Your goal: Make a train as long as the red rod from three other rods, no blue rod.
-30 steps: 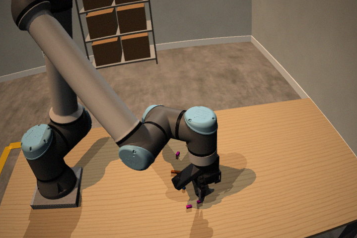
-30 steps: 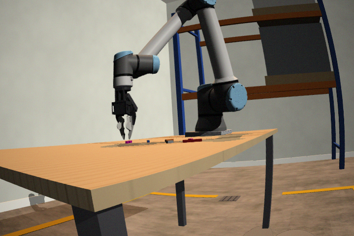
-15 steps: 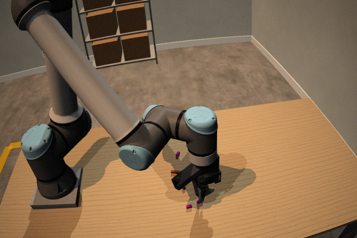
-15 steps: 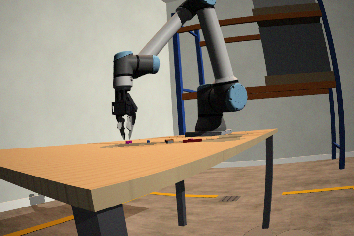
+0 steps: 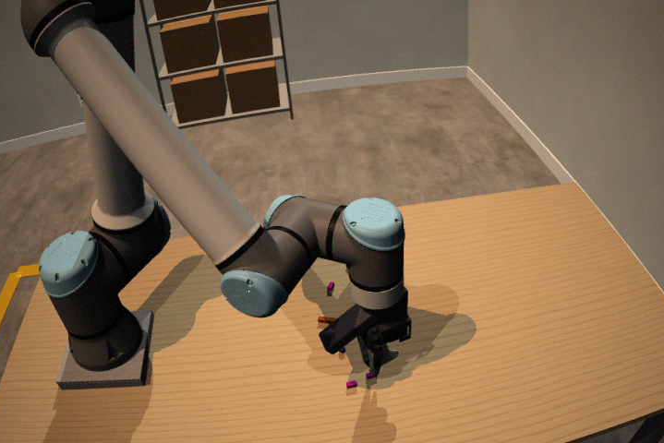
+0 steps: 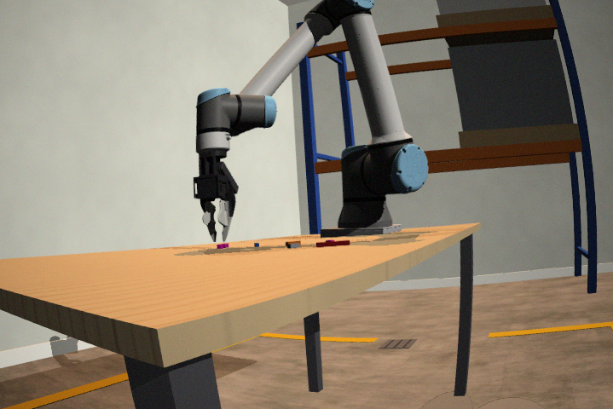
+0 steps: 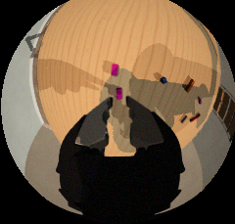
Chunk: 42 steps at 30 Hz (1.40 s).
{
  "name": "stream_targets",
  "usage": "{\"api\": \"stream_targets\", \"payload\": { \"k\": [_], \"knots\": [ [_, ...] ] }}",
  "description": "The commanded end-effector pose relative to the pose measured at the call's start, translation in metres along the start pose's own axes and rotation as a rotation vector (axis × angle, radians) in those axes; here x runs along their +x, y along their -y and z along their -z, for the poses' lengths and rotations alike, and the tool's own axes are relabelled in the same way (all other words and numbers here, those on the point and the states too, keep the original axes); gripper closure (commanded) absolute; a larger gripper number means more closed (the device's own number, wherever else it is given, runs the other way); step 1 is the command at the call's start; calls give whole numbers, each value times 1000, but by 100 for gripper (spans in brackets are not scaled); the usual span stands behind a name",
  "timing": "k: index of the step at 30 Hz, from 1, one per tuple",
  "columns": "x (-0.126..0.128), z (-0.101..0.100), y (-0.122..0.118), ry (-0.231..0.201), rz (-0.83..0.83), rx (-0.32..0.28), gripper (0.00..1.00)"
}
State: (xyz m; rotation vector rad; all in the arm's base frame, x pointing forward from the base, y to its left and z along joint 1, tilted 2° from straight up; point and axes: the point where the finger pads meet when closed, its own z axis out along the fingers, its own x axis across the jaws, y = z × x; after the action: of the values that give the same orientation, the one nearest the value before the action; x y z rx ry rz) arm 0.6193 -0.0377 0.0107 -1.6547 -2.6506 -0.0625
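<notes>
Red rod [image 6: 332, 243] [image 7: 195, 117] out on the tabletop [image 5: 525, 292] [image 6: 123, 289] [image 7: 147, 19], with the grey rod [image 6: 293, 245] [image 7: 184, 119] near it! Over at the fingers [image 5: 372, 372] [image 6: 219, 240], they're slightly open, gripping nothing, their tips just above and beside one magenta rod [image 5: 369, 375] [image 7: 118, 93]. A second magenta rod [image 5: 351, 384] [image 7: 115, 69] sits near that one, a gap between them. Third magenta rod [image 5: 331, 285] [image 6: 330, 241] [image 7: 200, 101], well apart, beyond the orange rod [image 5: 325, 318] [image 6: 293, 242] [image 7: 190, 85]!
</notes>
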Motion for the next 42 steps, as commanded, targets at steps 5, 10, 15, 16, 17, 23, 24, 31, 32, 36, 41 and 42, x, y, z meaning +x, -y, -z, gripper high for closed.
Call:
{"api": "stream_targets", "payload": {
  "k": [5,10,15,16,17,23,24,31,32,36,41,42],
  "knots": [
    [0,-1,0,1,0,-1,86],
    [0,-5,0,1,0,-1,86],
    [0,-10,0,1,0,-1,86],
    [0,-11,0,1,0,-1,86],
    [0,-12,0,1,0,-1,86],
    [0,-15,0,1,0,-1,86],
    [0,-15,0,1,0,-1,86],
    [0,-16,0,1,0,-1,86],
    [0,-16,0,1,0,-1,86],
    [0,-16,0,1,0,-1,86],
    [0,-16,0,1,0,-1,86],
    [0,-16,0,1,0,-1,86]
  ]
}}
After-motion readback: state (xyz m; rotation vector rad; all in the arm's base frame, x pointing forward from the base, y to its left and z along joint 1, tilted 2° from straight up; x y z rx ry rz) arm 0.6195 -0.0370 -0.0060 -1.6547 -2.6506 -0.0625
